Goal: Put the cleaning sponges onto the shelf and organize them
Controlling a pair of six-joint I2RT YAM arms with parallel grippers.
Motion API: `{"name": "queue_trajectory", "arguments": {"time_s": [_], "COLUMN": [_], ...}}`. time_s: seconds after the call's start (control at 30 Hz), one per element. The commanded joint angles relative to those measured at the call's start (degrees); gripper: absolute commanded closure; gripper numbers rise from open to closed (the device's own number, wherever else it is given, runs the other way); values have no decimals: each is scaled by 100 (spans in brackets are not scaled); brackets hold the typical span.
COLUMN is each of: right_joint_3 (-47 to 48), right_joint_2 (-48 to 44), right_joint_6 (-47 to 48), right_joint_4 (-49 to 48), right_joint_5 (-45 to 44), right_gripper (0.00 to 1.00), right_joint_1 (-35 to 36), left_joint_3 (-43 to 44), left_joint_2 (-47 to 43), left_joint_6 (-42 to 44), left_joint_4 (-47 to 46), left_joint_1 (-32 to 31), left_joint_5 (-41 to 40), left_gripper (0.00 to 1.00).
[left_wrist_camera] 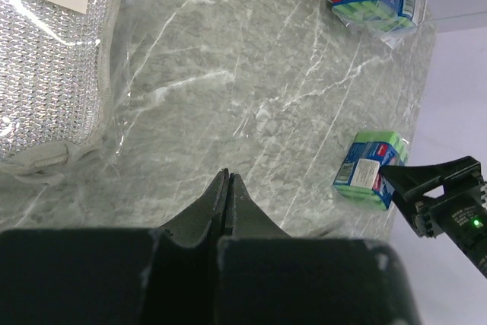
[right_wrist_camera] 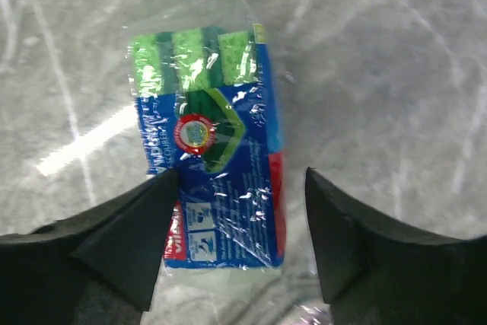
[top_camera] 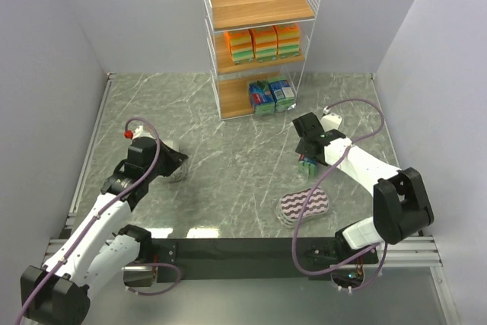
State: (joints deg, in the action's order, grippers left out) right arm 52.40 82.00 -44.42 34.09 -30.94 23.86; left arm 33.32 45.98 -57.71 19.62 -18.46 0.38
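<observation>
Claw on right straddles blue-green pack.

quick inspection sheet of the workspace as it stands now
surface: grey-green marbled table, no spills seen
job's things: shelf holds three orange-yellow packs on middle tier, two blue-green packs on bottom tier, top tier bare; third blue-green pack, purple-white striped pack, silvery-grey pack lie on the table
clutter: nothing seen
grippers: left gripper shut, empty, beside silvery-grey pack; right gripper open, fingers either side of third blue-green pack
cables: purple cables loop along both arms
surroundings: white walls on three sides
</observation>
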Motion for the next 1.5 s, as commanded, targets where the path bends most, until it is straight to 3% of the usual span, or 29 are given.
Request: {"name": "queue_trajectory", "arguments": {"time_s": [0.0, 0.13, 0.17, 0.23, 0.37, 0.5, 0.67, 0.73, 1.0, 1.1, 1.13, 1.2, 1.33, 1.47], "right_joint_3": [-116, -274, -344, -406, -319, -248, -318, -240, 42, 121, 243, 454, 937, 1254], "right_joint_2": [316, 221, 159, -25, -359, -710, -712, -423, 1458, 1784, 1802, 1776, 1706, 1495], "right_joint_6": [171, 57, 48, 223, 872, 1505, 1464, 1165, -118, -321, -226, 266, 654, 725], "right_joint_4": [-244, -385, -481, -709, -1183, -1921, -3555, -4160, -6070, -6379, -5840, -5047, -3265, -2364], "right_joint_5": [62, 0, 35, 192, 921, 2326, 5112, 6015, 7909, 7920, 7745, 6940, 5269, 3905], "right_gripper": [32, 71, 93, 100, 100, 100, 100, 100, 98, 95, 86, 79, 47, 35], "right_joint_1": [-30, -22, -21, -30, 66, 137, 145, 145, 181, 225, 251, 269, 269, 260], "left_joint_3": [-27, -80, -98, -107, -63, -27, 16, 25, -10, 43, 52, 69, 17, 8], "left_joint_2": [-53, -80, -80, -71, -54, -54, -150, -212, -370, -388, -396, -414, -370, -256], "left_joint_6": [67, 67, 67, 58, 67, 67, 111, 120, 120, 164, 181, 199, 164, 164], "left_joint_4": [-81, -63, -63, -81, -81, -46, 103, 183, 314, 411, 429, 447, 333, 271], "left_joint_1": [-9, -9, -9, -9, -9, -9, -9, -9, -9, -9, -9, 0, -9, -9], "left_joint_5": [6, -21, -21, -21, -21, -21, -21, -38, -275, -345, -363, -407, -337, -258], "left_gripper": [99, 99, 99, 99, 99, 99, 99, 99, 99, 99, 99, 99, 99, 99]}}
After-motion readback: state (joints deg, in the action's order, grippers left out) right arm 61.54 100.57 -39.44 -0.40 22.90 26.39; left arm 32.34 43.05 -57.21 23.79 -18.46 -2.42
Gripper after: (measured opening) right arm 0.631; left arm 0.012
